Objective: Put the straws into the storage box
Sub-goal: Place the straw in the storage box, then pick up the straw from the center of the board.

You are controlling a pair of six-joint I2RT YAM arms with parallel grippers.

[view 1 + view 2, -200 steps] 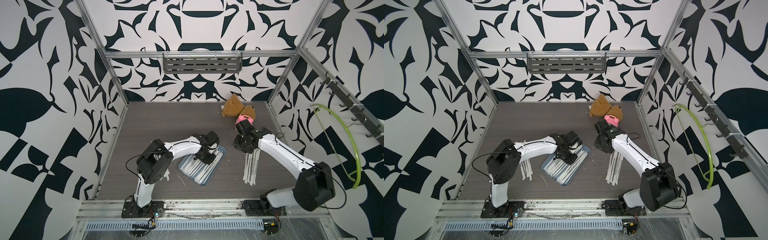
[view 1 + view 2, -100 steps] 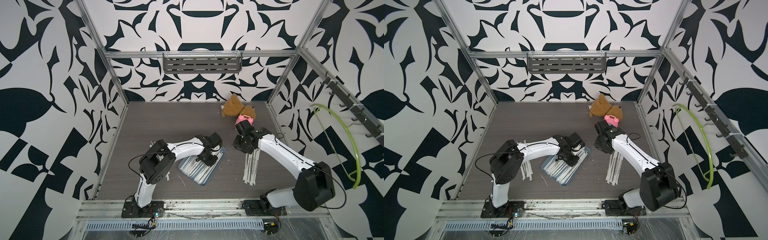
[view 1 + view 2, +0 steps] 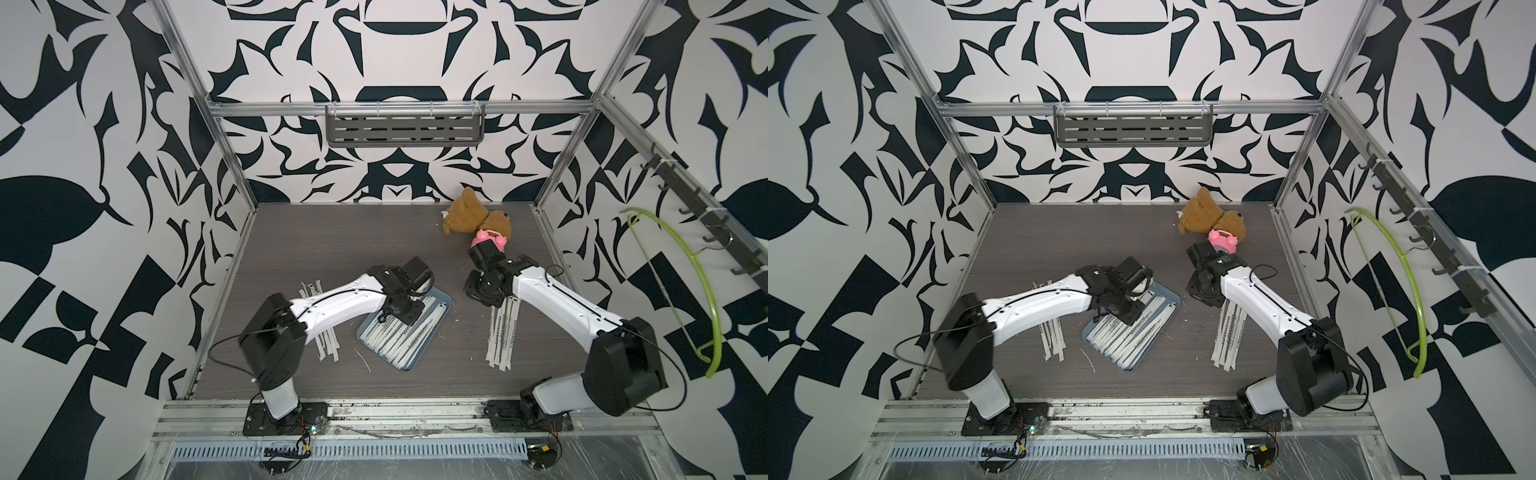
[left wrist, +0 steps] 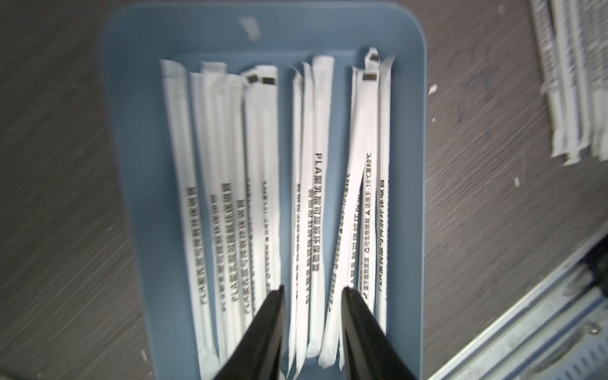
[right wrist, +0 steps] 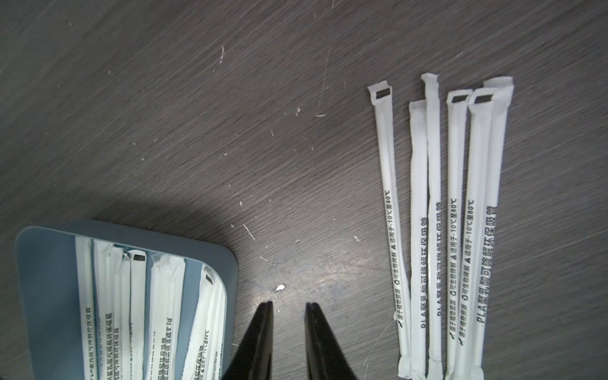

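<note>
Left gripper (image 4: 312, 292): jaws parted and released, gripping nothing. The tips sit low over the storage box (image 4: 138, 131), near its middle. In the gap between the fingertips (image 4: 274, 297), straws (image 4: 316, 164) lie loose on the box floor.

Box contents: roughly a dozen paper-wrapped straws lie lengthwise, mostly parallel, a few crossing or overlapping. The picture is slightly blurred, so I cannot give an exact count.

Right gripper (image 5: 289, 304): jaws apart with nothing between them. It hovers over bare dark wood-grain table (image 5: 197, 131), between a corner of the box and a second bunch of straws (image 5: 457, 214) lying side by side on the table, well clear of the box.

In a top view, the box (image 3: 441, 297) sits at centre front, set at an angle. A third bunch of straws (image 3: 328, 345) lies on the table beside it, partly under the left arm.

At the far side are a brown teddy bear (image 3: 463, 216) and a pink alarm clock (image 3: 489, 239) touching it.
</note>
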